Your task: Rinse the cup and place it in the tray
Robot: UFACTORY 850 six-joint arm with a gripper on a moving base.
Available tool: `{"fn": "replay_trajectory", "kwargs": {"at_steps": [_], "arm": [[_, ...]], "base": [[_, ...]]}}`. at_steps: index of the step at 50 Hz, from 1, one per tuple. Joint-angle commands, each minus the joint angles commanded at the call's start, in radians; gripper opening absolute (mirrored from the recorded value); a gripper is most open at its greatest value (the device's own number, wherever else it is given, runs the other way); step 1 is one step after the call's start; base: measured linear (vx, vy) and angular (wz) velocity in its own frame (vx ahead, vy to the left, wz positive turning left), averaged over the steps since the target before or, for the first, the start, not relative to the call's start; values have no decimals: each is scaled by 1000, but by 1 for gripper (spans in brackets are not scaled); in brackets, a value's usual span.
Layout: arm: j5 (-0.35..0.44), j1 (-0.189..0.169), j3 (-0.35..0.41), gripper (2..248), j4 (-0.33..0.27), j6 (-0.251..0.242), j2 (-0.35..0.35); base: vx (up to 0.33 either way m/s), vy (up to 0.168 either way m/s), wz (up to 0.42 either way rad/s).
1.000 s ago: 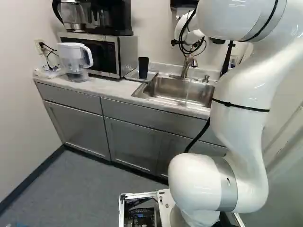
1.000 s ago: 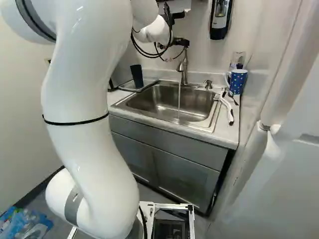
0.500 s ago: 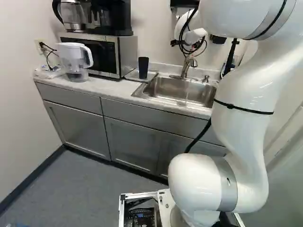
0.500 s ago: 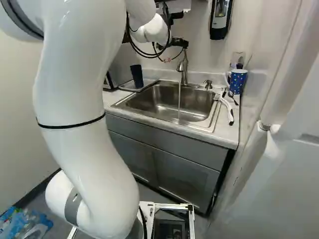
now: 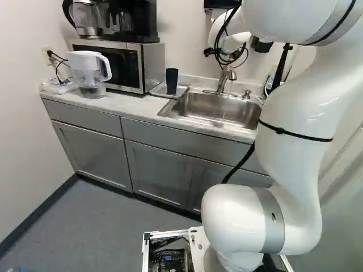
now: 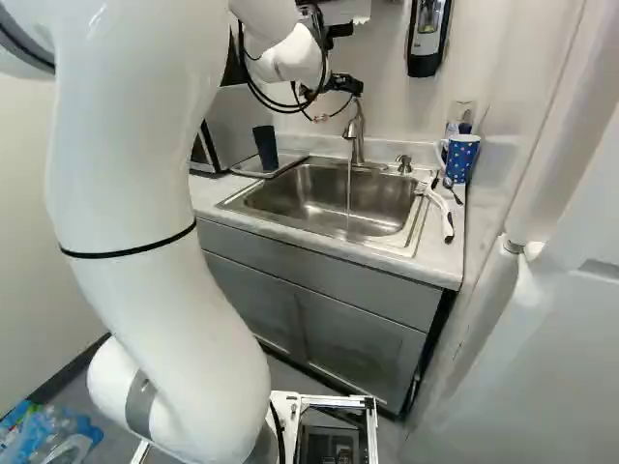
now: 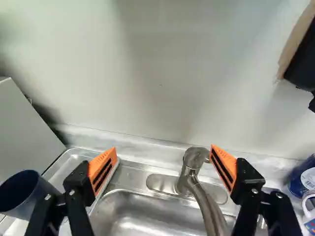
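Note:
My gripper (image 6: pixel 346 87) hangs above the back of the sink, by the faucet (image 6: pixel 356 135). In the wrist view, the gripper (image 7: pixel 163 149) stands wide open and holds nothing; the faucet head (image 7: pixel 196 156) shows close to one orange pad (image 7: pixel 224 167). A thin stream of water (image 6: pixel 348 188) runs into the sink (image 6: pixel 324 198). Upright on the metal tray (image 5: pixel 182 89) beside the sink is a dark cup (image 5: pixel 172 81); the wrist view has this cup (image 7: pixel 29 191) beside the other finger. Behind the sink's far corner stands a blue dotted mug (image 6: pixel 461 158).
A microwave (image 5: pixel 142 65) and a white water pitcher (image 5: pixel 89 73) stand beyond the tray. A white-handled brush (image 6: pixel 437 208) lies at the sink's other side, near the side wall. A soap dispenser (image 6: pixel 427 34) hangs on the back wall. Counter and cabinets (image 5: pixel 164 170) stand ahead of the base.
My upper arm has swung rightward in the left base view and leftward in the right base view. The gripper has shifted slightly left in the right base view. The base, cup and mug have stayed put.

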Motion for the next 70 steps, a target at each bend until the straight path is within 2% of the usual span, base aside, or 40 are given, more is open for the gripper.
{"fn": "replay_trajectory", "kwargs": {"at_steps": [39, 70], "arm": [[-31, 7, 35, 247, 0, 0, 32], [-31, 48, 154, 247, 0, 0, 145]], "base": [[0, 0, 0], [0, 0, 0]]}}
